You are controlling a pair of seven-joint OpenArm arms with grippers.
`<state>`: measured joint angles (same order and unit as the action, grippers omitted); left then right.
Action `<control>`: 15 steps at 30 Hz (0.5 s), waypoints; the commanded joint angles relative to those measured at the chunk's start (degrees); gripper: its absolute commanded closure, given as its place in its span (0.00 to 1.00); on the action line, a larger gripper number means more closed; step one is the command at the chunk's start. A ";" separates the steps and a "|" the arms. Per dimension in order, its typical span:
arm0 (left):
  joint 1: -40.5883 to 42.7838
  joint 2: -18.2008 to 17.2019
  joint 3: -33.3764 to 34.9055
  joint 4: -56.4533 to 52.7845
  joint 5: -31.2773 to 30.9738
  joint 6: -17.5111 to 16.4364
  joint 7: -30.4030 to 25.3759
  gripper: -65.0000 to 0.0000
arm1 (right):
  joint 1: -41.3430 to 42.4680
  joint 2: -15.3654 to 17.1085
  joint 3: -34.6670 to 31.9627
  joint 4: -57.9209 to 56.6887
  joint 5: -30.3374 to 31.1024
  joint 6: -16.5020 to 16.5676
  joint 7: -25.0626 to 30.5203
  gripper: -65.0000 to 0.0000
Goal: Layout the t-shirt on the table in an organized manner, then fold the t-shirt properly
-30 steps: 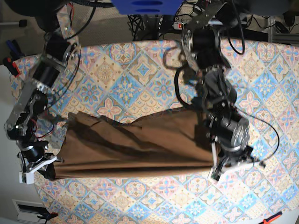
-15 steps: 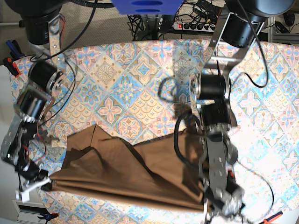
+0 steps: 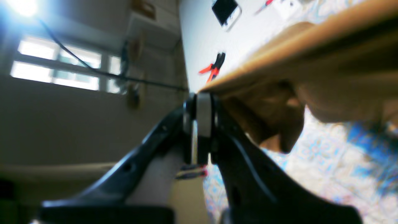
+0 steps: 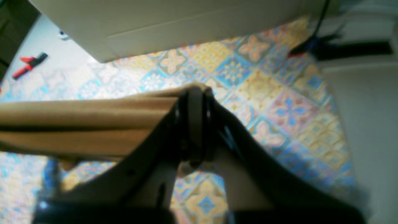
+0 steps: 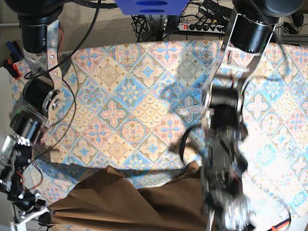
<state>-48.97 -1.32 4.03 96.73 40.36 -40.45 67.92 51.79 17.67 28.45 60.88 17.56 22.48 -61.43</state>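
Both tools point(image 3: 200, 95) point(image 4: 199, 90) shut on t-shirt point(image 5: 130, 204), shirt btwn.

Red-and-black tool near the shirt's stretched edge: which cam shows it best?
Left wrist. The red-and-black tool appears there beside the shirt, its red handles and black head distinct. Right wrist shows a similar one, smaller, at its left side; base has red-and-black items only at its edges, identity unclear.

Grey walls, bright windows point(image 3: 76, 68), glaring light point(image 3: 27, 7)
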 commanded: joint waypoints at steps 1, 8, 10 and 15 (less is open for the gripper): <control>1.54 -1.36 2.17 3.71 1.80 0.45 1.49 1.00 | -0.49 1.63 0.34 3.43 0.50 -0.11 0.99 1.00; 28.97 -5.40 5.86 20.68 1.80 0.45 3.51 1.00 | -17.72 1.63 0.34 18.55 0.68 -0.11 -3.93 1.00; 35.21 -5.23 3.66 20.68 2.15 0.45 3.16 1.00 | -22.65 1.54 0.34 20.39 0.68 -0.11 -3.58 1.00; 48.57 -2.68 -2.58 20.77 2.15 0.45 -1.94 1.00 | -34.69 -1.10 1.84 24.44 0.77 -0.11 -3.67 1.00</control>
<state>-0.25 -3.84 1.67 116.57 41.50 -40.32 65.45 15.75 15.16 29.58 84.01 18.33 22.55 -66.32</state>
